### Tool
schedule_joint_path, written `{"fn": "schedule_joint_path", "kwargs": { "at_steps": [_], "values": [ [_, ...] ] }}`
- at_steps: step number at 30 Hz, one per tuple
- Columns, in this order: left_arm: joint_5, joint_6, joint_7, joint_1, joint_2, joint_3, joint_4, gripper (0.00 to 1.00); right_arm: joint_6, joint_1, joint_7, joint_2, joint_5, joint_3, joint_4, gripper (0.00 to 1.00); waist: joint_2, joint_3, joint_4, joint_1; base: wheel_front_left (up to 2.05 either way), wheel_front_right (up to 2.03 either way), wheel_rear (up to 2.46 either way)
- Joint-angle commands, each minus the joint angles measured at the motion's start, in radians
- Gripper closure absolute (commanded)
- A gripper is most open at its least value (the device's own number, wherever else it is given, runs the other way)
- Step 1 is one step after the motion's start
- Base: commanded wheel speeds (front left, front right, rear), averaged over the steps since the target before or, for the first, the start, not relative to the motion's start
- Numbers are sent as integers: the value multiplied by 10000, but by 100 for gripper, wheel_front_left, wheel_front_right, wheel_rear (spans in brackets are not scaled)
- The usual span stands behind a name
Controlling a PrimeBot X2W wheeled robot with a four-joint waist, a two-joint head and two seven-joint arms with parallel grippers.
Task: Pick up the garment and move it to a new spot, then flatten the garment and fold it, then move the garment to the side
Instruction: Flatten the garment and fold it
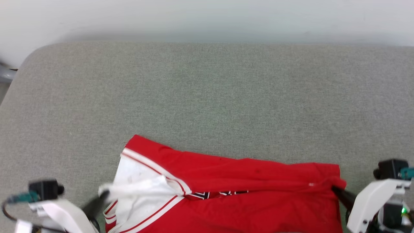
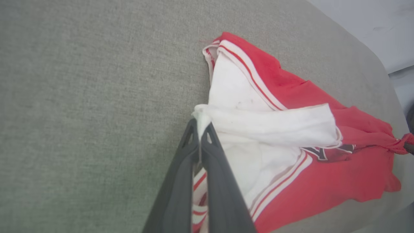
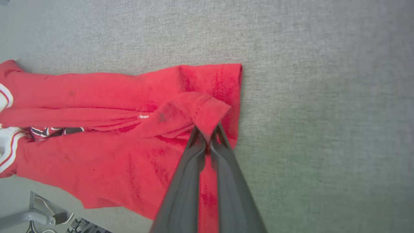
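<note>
One garment (image 1: 245,181) in play: red jersey cloth, a white sleeve, red-and-white striped trim along the sleeve seam and at the cuff. Lies bunched along the near edge of the desk (image 1: 207,90), about mid-width, stretched left to right, white sleeve end toward the left and red hem end toward the right. Folded over on itself lengthwise, with a long crease across the middle. Shows only a sliver of black-and-white lettering under that fold, too little to read. Carries a few small dark specks on the white sleeve and on the red panel.

At the left gripper (image 2: 200,131): fingers pressed together with a white sleeve edge pinched between the tips, the sleeve pulled into a taut band across the white panel. At the right gripper (image 3: 207,136): fingers likewise closed, clamped on a folded red corner at the hem end, raised a little above the layer beneath.

Plenty of bare grey surface beyond the garment, all the way to the far edge, and more to either side of it. Rounded far left corner, with a pale wall (image 1: 207,16) behind the far edge. Little room at the near edge: in the right wrist view, red cloth reaching past it, over pale floor (image 3: 13,197) and close to a grey metal frame (image 3: 29,218) below.
</note>
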Motion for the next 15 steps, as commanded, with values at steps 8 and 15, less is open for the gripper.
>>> {"fn": "schedule_joint_path", "kwargs": {
  "at_steps": [8,15],
  "values": [
    [-218,-179,-417,942,-1175,-540,946,93,-10,913,-1688,452,-37,52,1051,73,-1,-271,-130,1,0,0,0],
    [647,-283,-1375,434,-1654,-382,1528,0,-10,1017,-3363,456,-281,481,887,0,-1,-599,-187,1,0,0,0]
  ]
}}
